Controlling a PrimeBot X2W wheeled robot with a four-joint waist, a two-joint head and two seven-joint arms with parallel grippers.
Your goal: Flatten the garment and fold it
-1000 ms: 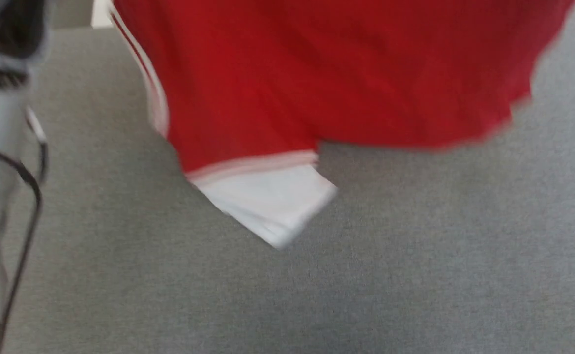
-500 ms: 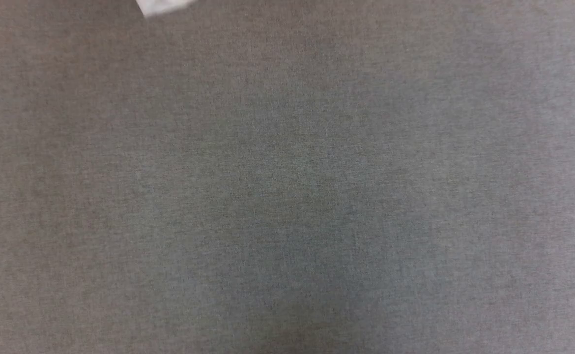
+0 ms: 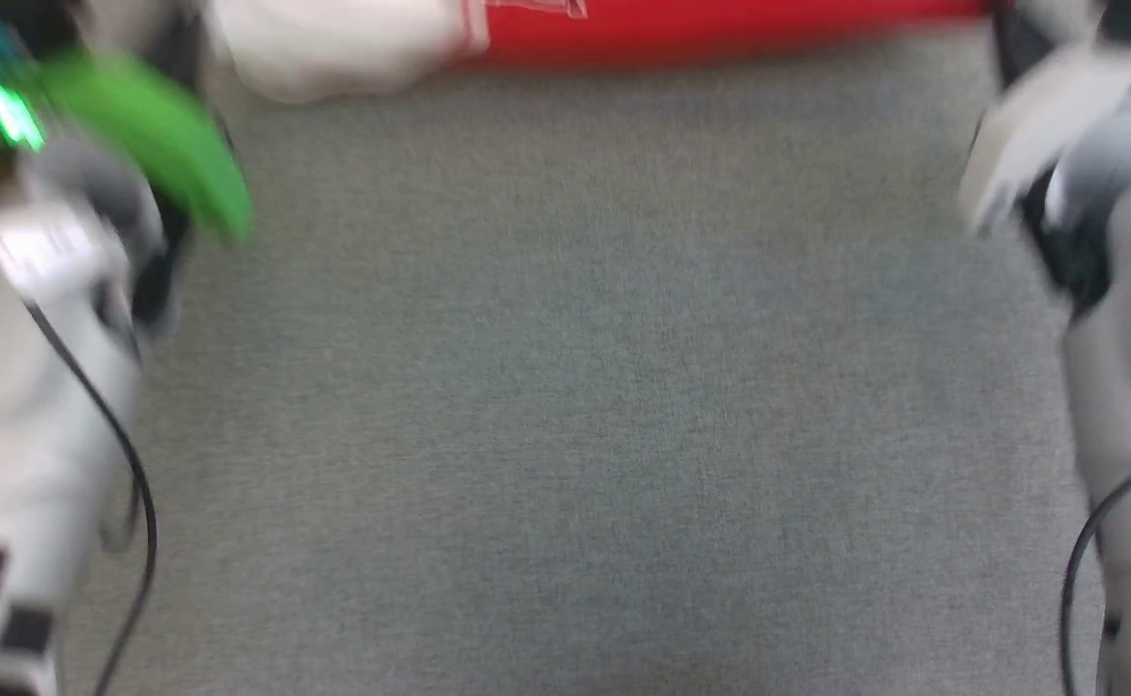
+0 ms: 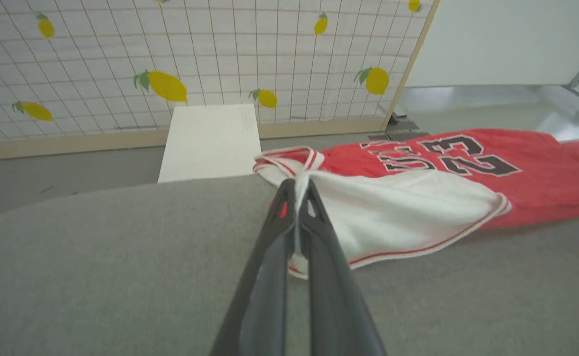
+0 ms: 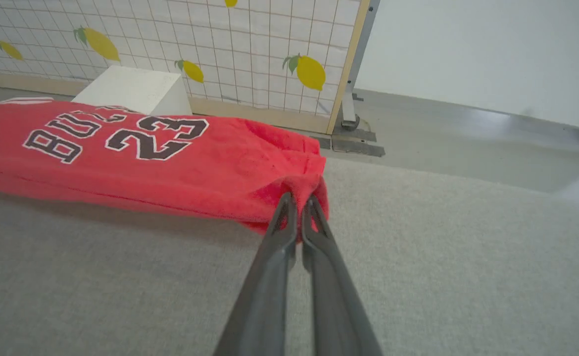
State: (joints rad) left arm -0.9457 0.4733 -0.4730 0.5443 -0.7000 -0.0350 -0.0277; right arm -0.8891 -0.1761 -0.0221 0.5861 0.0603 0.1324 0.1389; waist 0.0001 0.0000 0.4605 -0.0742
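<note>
shirt (image 5: 180, 168): held stretched between both grippers over the far part of the tabletop (image 5: 121, 287).
left gripper (image 4: 298, 188): clamped on the shirt's white sleeve end.
right gripper (image 5: 297, 199): clamped on its red hem end.
advice: both ends to be drawn apart evenly and low, until creases are pulled out.

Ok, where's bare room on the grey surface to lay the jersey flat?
The grey surface is bare between left forearm and right forearm, from the jersey toward the robot. Crowded along the far side: the jersey stretches there, pinched by the left gripper and right gripper, white box behind.
</note>
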